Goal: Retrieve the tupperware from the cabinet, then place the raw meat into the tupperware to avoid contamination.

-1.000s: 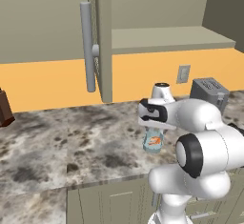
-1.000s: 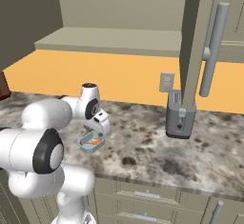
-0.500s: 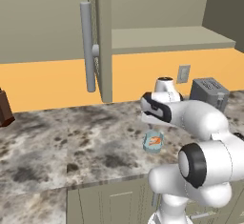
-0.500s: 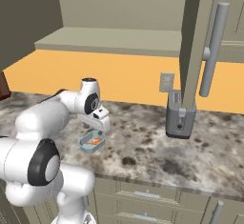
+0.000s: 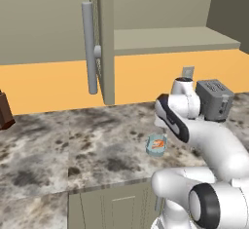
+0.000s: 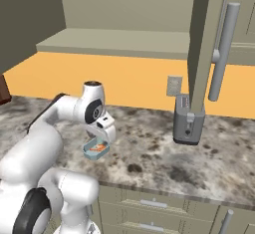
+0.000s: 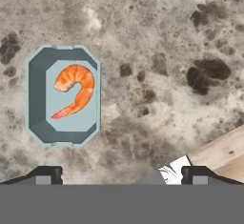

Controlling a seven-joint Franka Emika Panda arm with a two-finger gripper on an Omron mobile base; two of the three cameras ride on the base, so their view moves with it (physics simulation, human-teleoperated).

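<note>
Container [image 7: 63, 96]: pale blue, shallow, flat on the speckled stone counter [image 5: 73, 150], near its front edge.
Meat [image 7: 74, 89]: orange-red, curled, lying inside the container.
Gripper [image 6: 106, 130]: above the container, clear of it; fingers [image 7: 46, 175] spread wide, holding nothing.
Cabinet [image 5: 105, 38]: door open, bar handle [image 5: 88, 47] upright.
Toaster [image 6: 188, 120]: grey, by the back edge.
Block [image 5: 5, 110]: dark brown, at the counter's far left.

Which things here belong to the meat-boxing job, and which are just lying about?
Job:
- tupperware on the counter
- raw meat lying inside it
- cabinet, door open
- gripper, open and empty above the counter

Lying about:
- toaster
- dark brown block
- wall outlet
</note>
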